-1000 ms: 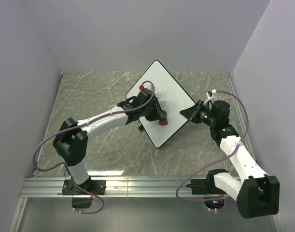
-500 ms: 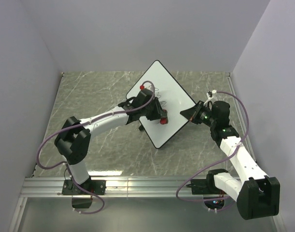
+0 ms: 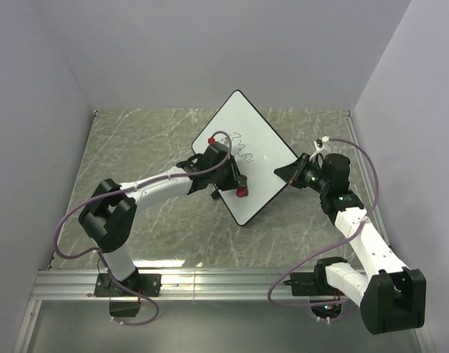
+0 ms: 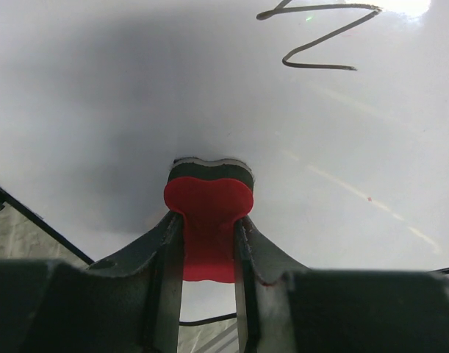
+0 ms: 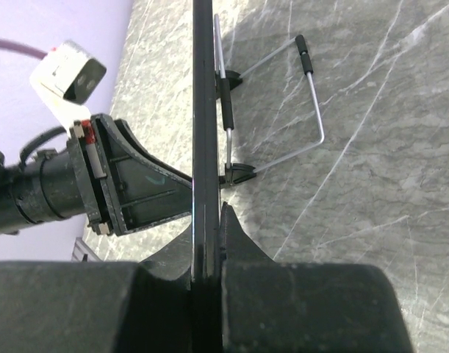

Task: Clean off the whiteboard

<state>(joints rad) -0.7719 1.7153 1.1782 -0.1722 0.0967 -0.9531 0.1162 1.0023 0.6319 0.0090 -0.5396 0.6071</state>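
The whiteboard (image 3: pixel 255 147) stands tilted like a diamond in the middle of the table, with black scribbled lines (image 3: pixel 242 151) on it. My left gripper (image 3: pixel 239 187) is shut on the red-and-black eraser (image 4: pixel 209 202), pressed against the board face below the scribble (image 4: pixel 321 37). My right gripper (image 3: pixel 292 175) is shut on the board's right edge, seen edge-on in the right wrist view (image 5: pixel 203 110).
The board's wire stand (image 5: pixel 297 118) rests on the grey marble table (image 3: pixel 151 140) behind the board. Purple walls close in on the left, back and right. A metal rail (image 3: pixel 209 283) runs along the near edge.
My left gripper slid the eraser down and left across the board, away from the scribble, which now shows more fully. The right gripper has not moved.
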